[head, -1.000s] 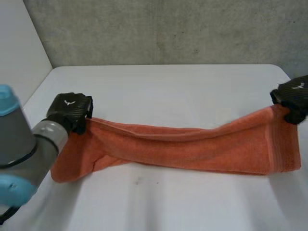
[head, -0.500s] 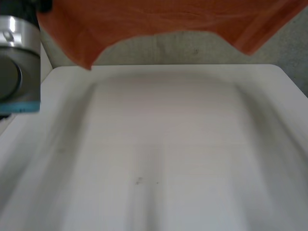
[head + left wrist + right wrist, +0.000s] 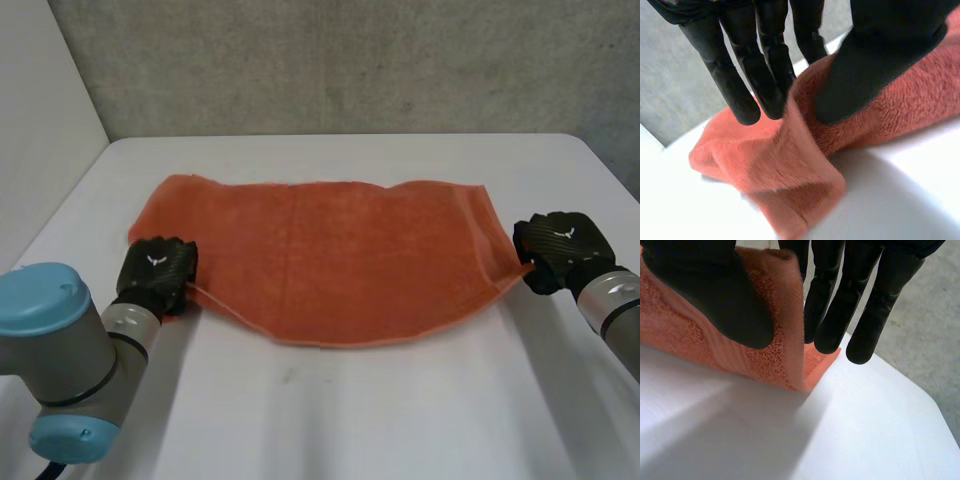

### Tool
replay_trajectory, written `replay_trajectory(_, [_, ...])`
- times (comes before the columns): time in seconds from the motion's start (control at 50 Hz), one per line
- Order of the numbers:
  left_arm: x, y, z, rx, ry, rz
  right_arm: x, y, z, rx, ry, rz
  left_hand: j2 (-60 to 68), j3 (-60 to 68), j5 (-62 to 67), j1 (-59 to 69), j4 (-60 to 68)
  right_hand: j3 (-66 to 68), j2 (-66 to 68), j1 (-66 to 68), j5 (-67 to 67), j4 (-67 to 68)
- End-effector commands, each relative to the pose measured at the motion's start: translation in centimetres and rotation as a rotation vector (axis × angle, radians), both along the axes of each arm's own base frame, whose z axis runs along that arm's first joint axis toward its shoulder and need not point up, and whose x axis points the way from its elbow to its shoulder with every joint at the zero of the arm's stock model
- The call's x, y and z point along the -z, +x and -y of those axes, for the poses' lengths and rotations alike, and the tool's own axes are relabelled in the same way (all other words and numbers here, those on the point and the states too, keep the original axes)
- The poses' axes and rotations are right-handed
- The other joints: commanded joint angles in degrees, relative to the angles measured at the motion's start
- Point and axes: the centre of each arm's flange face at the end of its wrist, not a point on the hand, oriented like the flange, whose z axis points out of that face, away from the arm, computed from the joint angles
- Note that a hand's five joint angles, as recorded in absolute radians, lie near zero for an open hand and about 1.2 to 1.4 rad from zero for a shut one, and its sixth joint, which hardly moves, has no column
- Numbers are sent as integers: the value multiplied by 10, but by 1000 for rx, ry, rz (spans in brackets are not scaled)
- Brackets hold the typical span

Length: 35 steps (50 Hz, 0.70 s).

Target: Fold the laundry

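Head view: left hand (image 3: 155, 272) and right hand (image 3: 560, 245) pinch the spread orange towel's (image 3: 330, 260) 8 and 3 o'clock corners; fold toward 12 likely next.

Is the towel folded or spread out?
Spread out: the towel lies flat, left robot hand and right robot hand pinching its near corners.

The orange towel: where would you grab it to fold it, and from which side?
At its near corners, coming from each end. The towel lies spread flat on the table, so thin corners suit a thumb-and-finger pinch, as the left hand and right hand show.
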Motion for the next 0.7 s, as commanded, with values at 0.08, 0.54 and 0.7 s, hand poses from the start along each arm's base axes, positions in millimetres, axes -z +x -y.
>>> replay_trajectory(0.08, [-2,5,4,-22,28,4,-6,-30,16,93,2,15,-193,-194,-208,-190,-193,119,124,236,135,116])
replay_trajectory(0.54, [9,20,10,-79,107,12,-7,-48,22,153,2,14,-189,-190,-205,-187,-189,119,124,236,135,116])
replay_trajectory(0.7, [-4,9,-10,-66,178,-89,-5,-47,20,153,11,14,-193,-194,-208,-190,-193,119,124,236,135,116])
